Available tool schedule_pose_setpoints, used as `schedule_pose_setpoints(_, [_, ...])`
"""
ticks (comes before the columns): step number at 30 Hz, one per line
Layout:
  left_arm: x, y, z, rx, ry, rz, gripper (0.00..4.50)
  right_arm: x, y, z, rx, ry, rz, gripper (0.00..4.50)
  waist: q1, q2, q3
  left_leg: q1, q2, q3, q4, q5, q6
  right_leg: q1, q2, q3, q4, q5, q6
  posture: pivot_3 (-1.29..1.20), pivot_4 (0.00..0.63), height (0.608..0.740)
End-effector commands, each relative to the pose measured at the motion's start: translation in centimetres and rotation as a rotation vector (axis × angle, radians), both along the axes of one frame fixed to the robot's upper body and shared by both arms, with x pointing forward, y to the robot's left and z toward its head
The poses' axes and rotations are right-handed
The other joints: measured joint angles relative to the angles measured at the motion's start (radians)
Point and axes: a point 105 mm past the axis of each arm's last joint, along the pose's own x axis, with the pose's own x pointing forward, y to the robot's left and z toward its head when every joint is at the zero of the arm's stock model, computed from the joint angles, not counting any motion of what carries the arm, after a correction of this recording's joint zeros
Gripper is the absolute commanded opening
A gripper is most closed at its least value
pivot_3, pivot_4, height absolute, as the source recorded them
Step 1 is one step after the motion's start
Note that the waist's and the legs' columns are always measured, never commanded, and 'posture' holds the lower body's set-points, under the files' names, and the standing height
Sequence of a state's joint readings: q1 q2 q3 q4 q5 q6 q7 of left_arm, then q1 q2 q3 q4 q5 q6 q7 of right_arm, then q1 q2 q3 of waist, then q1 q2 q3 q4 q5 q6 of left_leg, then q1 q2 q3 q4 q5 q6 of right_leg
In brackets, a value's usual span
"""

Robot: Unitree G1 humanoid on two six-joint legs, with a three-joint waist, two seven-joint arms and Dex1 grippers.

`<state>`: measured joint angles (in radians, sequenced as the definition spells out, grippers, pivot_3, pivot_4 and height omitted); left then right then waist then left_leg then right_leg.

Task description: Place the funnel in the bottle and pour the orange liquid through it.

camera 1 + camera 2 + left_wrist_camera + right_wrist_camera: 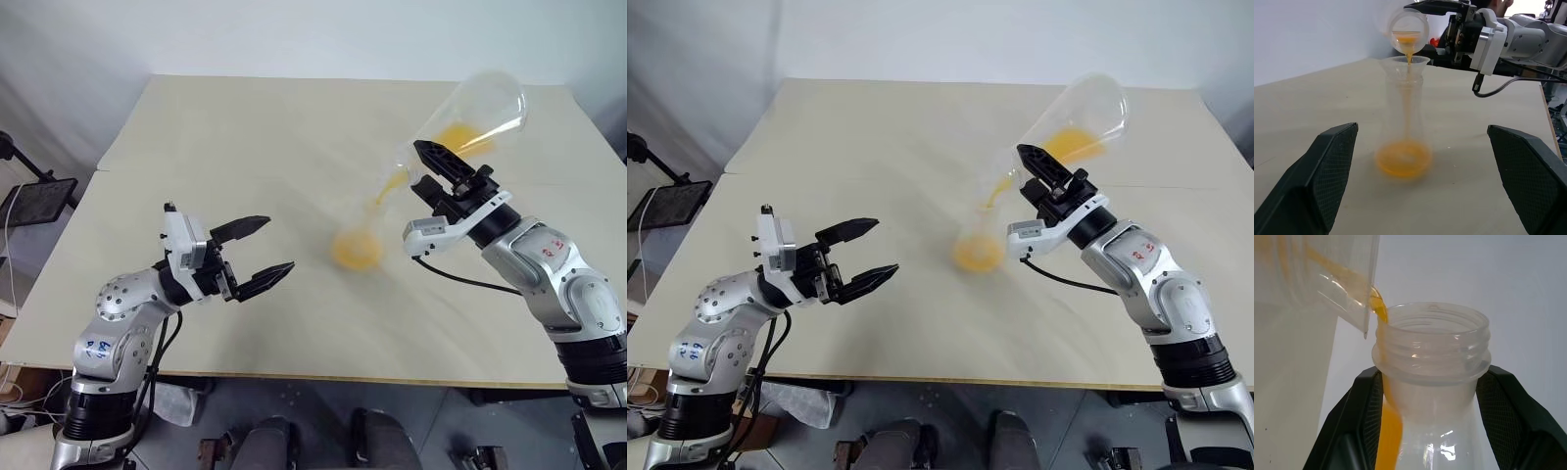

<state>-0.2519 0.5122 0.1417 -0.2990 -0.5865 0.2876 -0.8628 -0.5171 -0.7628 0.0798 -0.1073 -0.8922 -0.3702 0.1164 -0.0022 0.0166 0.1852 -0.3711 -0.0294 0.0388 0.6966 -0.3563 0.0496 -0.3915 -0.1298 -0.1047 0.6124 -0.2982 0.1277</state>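
No legible brand, label or writing found on flask or bottle. Right tool [436, 168] clenched on neck of tilted flask [477, 116], pouring orange liquid [1403, 164] through funnel [1404, 63] seated in bottle [1403, 128] mid-table [245, 127]. Left tool [263, 250] released, empty, apart from bottle. Bottle well clear of table edges; open surface all round.

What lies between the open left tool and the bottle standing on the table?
Nothing: bare table separates the left tool from the bottle, seen in the left eye view. The left wrist view shows the same gap.
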Motion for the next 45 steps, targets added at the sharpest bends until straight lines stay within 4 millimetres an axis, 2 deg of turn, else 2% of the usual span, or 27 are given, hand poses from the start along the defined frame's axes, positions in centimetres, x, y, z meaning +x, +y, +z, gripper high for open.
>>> schedule_pose_setpoints(1, [-0.41, -0.19, 0.85, -0.008, -0.036, -0.015, 4.50, -0.67, 0.07, 1.60, -0.004, -0.073, 0.013, 2.40, 0.000, 0.000, 0.000, 0.000, 0.000, 0.000, 0.000, 0.000, 0.000, 0.000, 0.000, 0.000, 0.000, 0.000, 0.000, 0.00, 0.150, 0.740])
schedule_pose_setpoints(14, [-0.60, -0.21, 0.50, -0.008, -0.026, -0.009, 4.50, -0.60, 0.46, 1.72, -0.013, -0.077, 0.038, 2.40, 0.000, 0.000, 0.000, 0.000, 0.000, 0.000, 0.000, 0.000, 0.000, 0.000, 0.000, 0.000, 0.000, 0.000, 0.000, 0.00, 0.150, 0.740])
schedule_pose_setpoints(45, [-0.34, -0.12, 1.01, -0.022, -0.045, 0.010, 4.50, -0.46, 0.55, 1.80, -0.030, -0.098, 0.042, 2.40, 0.000, 0.000, 0.000, 0.000, 0.000, 0.000, 0.000, 0.000, 0.000, 0.000, 0.000, 0.000, 0.000, 0.000, 0.000, 0.00, 0.150, 0.740])
